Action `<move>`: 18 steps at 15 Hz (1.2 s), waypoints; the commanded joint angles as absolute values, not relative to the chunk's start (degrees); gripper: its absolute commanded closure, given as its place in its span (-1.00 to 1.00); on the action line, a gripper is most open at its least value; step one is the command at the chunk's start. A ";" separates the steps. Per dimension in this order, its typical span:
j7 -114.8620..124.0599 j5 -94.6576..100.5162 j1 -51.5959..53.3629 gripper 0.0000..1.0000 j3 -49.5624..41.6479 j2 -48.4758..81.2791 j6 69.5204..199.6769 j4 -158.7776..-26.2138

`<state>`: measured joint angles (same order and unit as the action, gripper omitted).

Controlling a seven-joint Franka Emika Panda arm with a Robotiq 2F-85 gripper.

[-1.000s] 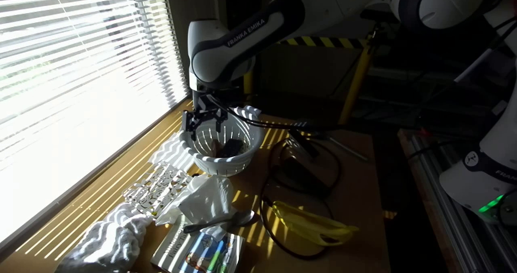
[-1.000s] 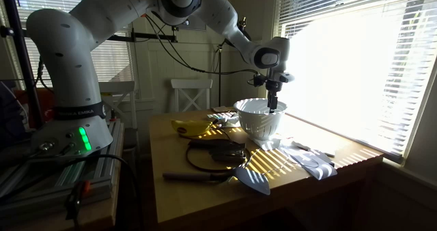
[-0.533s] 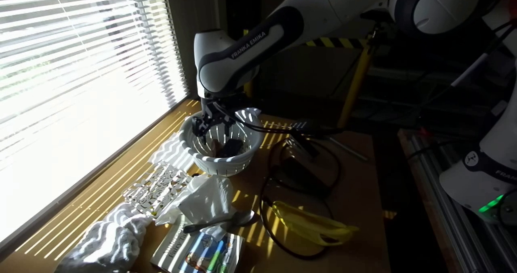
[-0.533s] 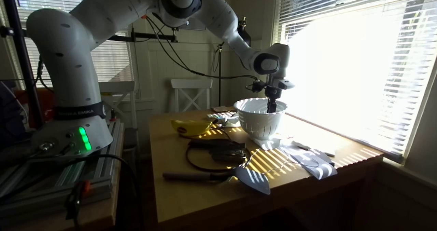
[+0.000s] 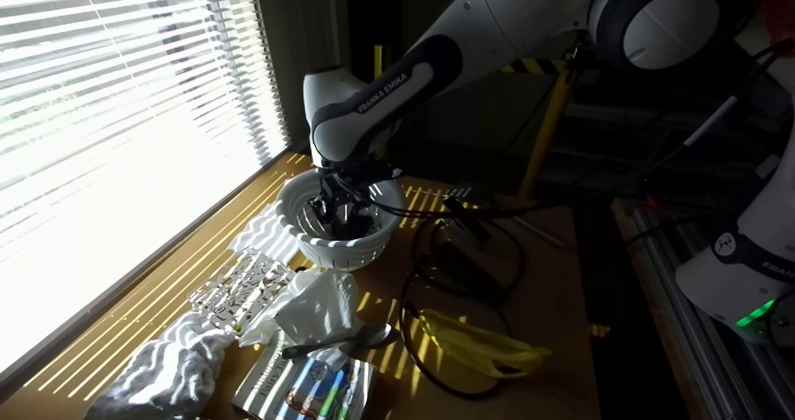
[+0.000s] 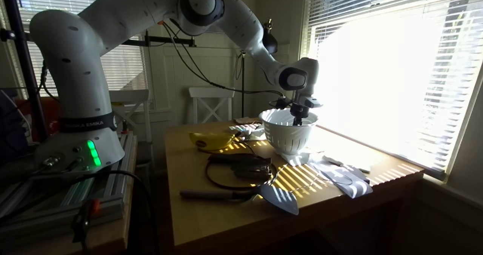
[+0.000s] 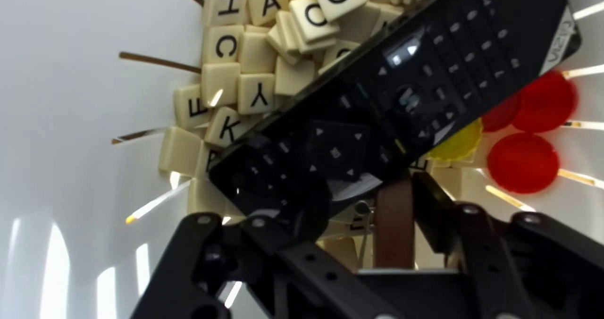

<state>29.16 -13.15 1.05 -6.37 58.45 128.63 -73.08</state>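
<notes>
I've got the gripper [image 7: 370,201] down inside the white colander [image 6: 285,138], per both exterior views. Fingers [image 7: 433,210] are spread w/ a gap btwn them — nothing pinched AFAICT. The black remote [image 7: 391,92] lies slantwise in the colander, partly on the letter tiles [image 7: 257,47]; the left finger overlaps its near edge, but can't tell from here if they touch. A brown block [image 7: 395,229] shows btwn the fingers, close beside the right one. Red discs [image 7: 524,163] & a yellow disc [image 7: 457,142] lie to the right of the remote.

Step in hand, I'd judge: closing on the brown block. Next move prob. calls for finishing the close on the brown block and lifting it out, w/o dragging tiles along or bumping the colander wall.
</notes>
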 commanded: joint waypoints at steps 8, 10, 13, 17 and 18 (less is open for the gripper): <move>25.79 -14.60 -0.68 0.87 -3.25 54.85 132.89 -71.63; 23.79 -15.87 -1.32 0.87 -0.92 52.18 132.99 -72.39; 18.69 -19.35 -4.13 0.87 3.35 47.73 130.81 -73.83; 7.16 -26.14 -10.66 0.87 8.90 41.89 124.80 -76.49; 3.92 -27.68 -12.22 0.87 9.71 40.77 122.38 -77.00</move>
